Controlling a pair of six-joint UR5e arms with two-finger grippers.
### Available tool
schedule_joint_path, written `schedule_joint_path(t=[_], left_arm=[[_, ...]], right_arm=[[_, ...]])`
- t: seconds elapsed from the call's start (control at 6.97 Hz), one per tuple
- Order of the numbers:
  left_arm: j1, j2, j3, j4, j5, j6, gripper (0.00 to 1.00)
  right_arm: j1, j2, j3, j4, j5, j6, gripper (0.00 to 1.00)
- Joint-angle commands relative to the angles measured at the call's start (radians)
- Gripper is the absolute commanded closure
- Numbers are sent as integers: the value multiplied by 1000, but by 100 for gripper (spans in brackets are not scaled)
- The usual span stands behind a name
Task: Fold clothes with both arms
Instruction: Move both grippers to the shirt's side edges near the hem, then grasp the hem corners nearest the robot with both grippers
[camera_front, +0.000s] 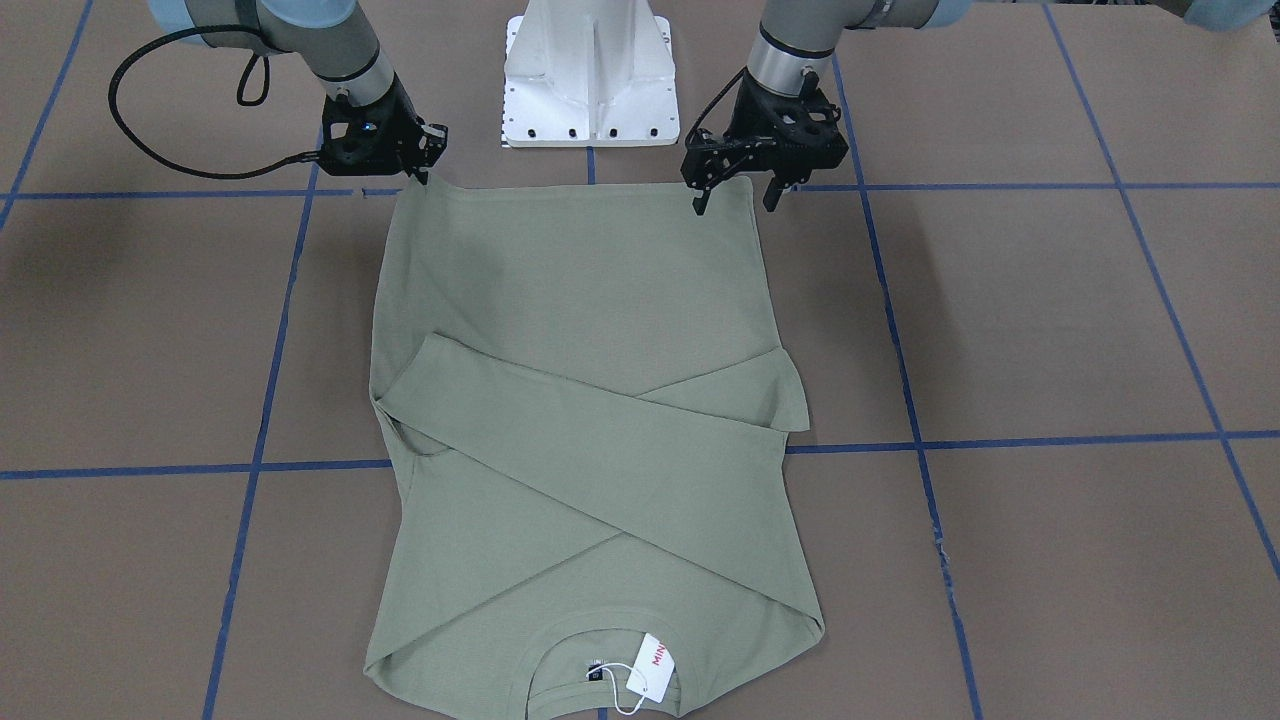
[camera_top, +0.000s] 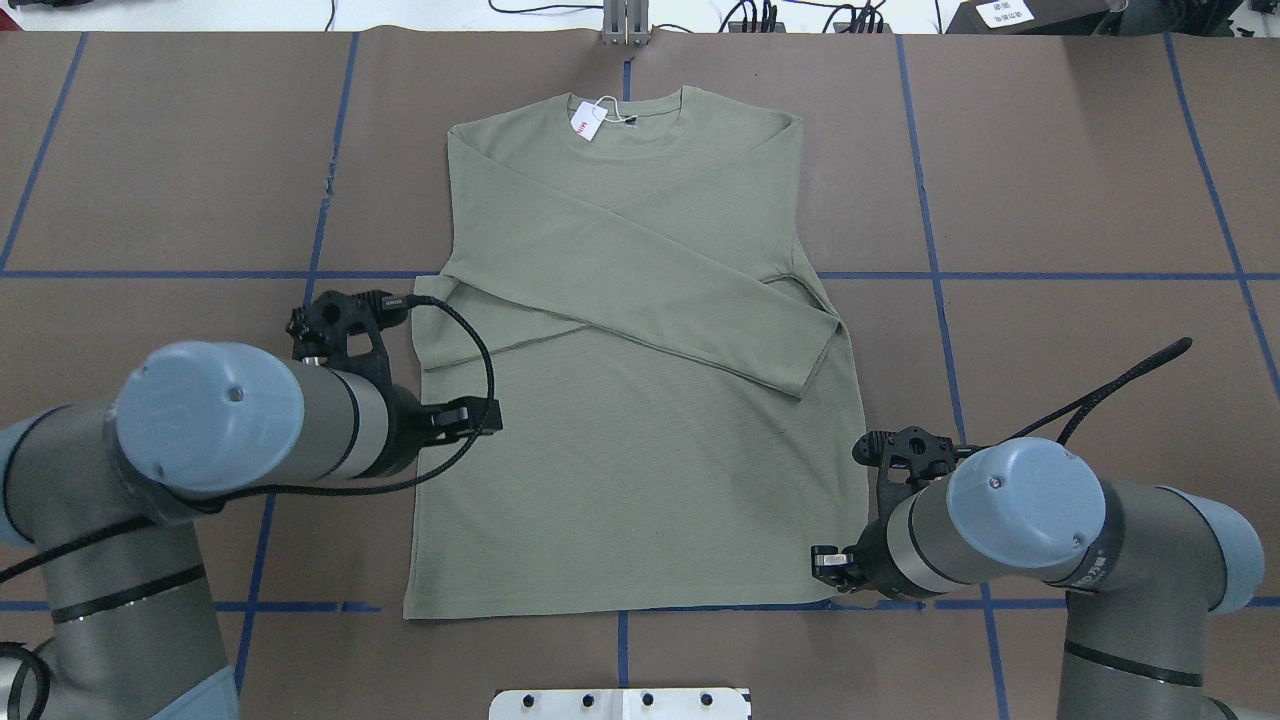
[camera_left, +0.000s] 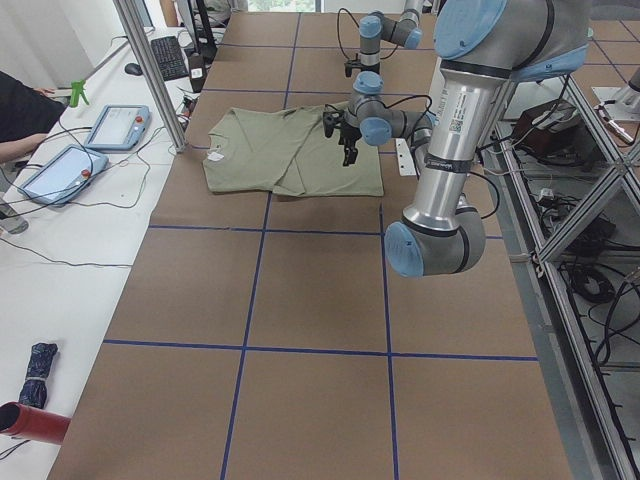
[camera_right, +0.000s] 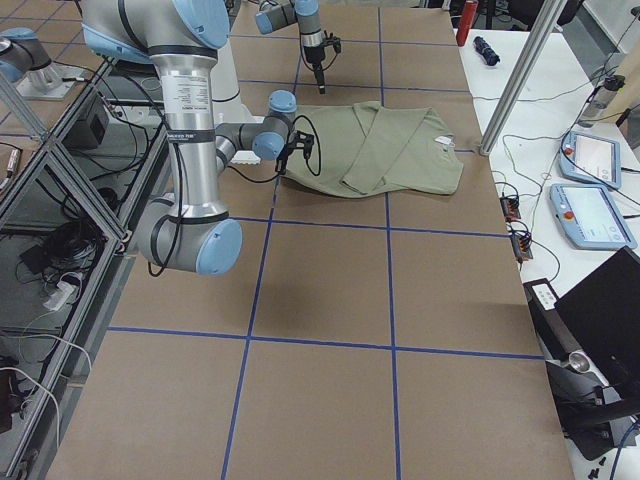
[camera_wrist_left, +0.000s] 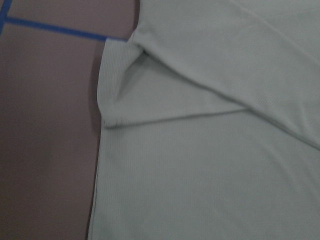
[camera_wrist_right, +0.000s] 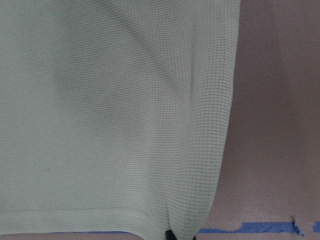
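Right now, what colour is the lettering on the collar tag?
Red, on the white tag of the shirt; the front-facing view shows it best.

Bare brown tabletop (camera_front: 1050, 320) lies wide on both long sides of the shirt (camera_front: 580, 290), leaving room to come in from either flank. On the robot's side, the white pedestal base (camera_front: 588, 90) stands just beyond the middle of the hem, between the arms. The left end effector (camera_front: 735, 205) hangs raised over the shirt's left edge, jaws apart. The right end effector (camera_front: 422, 172) sits low at the other hem corner. The crossed sleeves (camera_front: 600, 440) lie flat. Past the collar, an aluminium post (camera_left: 150, 75) stands at the tabletop's edge.
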Motion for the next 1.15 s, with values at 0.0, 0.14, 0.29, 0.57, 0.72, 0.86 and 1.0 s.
schedule_joint_path(t=[0.0, 0.14, 0.29, 0.57, 0.72, 0.86, 1.0], left_arm=[[119, 64, 3, 13, 46, -101, 4], [129, 78, 14, 13, 70, -101, 6], [129, 75, 50, 13, 75, -95, 6], [134, 76, 86, 10, 77, -101, 6], [137, 76, 89, 10, 75, -104, 9], [138, 76, 87, 10, 75, -104, 11], [143, 75, 89, 10, 74, -106, 16]], right_arm=[[31, 2, 39, -1, 7, 0, 100], [37, 7, 38, -1, 7, 0, 100], [44, 8, 38, 4, 7, 0, 100], [44, 8, 33, 15, 8, 0, 100], [44, 7, 32, 15, 8, 0, 100], [44, 7, 33, 15, 8, 0, 100], [44, 7, 32, 15, 8, 0, 100]])
